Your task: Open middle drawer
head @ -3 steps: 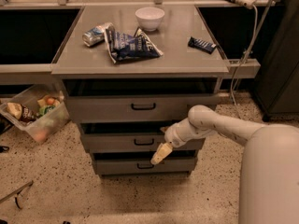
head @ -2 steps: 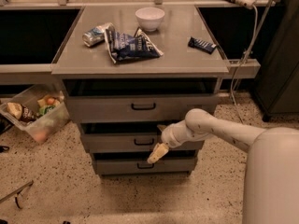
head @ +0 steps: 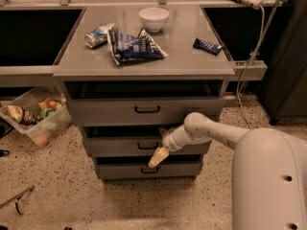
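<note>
Our gripper [head: 158, 157] hangs in front of the drawer stack, just right of and level with the small black loop handle [head: 147, 146] of the middle drawer [head: 110, 146]. As we judge it, the step in hand is getting a hold on that loop. To do it well, we should bring the gripper a little left until it is at the handle, hook or pinch the loop squarely, and then pull straight out along the drawer's run. A sideways drag could slip off so small a loop or rack the drawer.

The gripper is fully open. It appears to hold nothing, and we cannot say whether it touches the drawer front.

The middle drawer sits between the taller top drawer [head: 105, 111] and the shorter bottom drawer [head: 115, 169], with a dark gap above its front. Above them, the bench [head: 192, 61] carries a white bowl [head: 154, 18], a blue snack bag [head: 134, 46], a can [head: 98, 35] and a dark wrapped bar [head: 207, 45].
</note>
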Available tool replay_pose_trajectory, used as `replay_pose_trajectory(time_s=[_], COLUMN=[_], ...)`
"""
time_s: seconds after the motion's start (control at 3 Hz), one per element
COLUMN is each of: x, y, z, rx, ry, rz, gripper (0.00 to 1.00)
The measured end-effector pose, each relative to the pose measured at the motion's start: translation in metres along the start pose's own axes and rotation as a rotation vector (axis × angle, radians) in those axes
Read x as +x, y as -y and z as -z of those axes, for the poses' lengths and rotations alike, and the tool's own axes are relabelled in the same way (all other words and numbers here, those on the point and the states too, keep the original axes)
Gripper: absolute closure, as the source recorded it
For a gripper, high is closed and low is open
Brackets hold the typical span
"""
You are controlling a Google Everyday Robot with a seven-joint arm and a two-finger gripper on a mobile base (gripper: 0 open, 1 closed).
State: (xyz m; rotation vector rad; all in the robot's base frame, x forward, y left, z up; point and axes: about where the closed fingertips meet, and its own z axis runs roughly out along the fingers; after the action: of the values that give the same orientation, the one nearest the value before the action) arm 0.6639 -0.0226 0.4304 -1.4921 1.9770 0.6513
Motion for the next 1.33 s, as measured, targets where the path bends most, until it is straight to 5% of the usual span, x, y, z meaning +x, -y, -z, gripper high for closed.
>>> replay_pose_trajectory(time_s=[0.67,1.0,1.33], x=[0.001,-0.004,0.004], y=[-0.009,-0.024,-0.061], z=[0.001,0.02,0.025], rx=[-0.001,0.051,0.092], ry=[-0.007,0.016,0.02], rz=[-0.012,-0.076,-0.12], gripper=[0.0,0.0,0.0])
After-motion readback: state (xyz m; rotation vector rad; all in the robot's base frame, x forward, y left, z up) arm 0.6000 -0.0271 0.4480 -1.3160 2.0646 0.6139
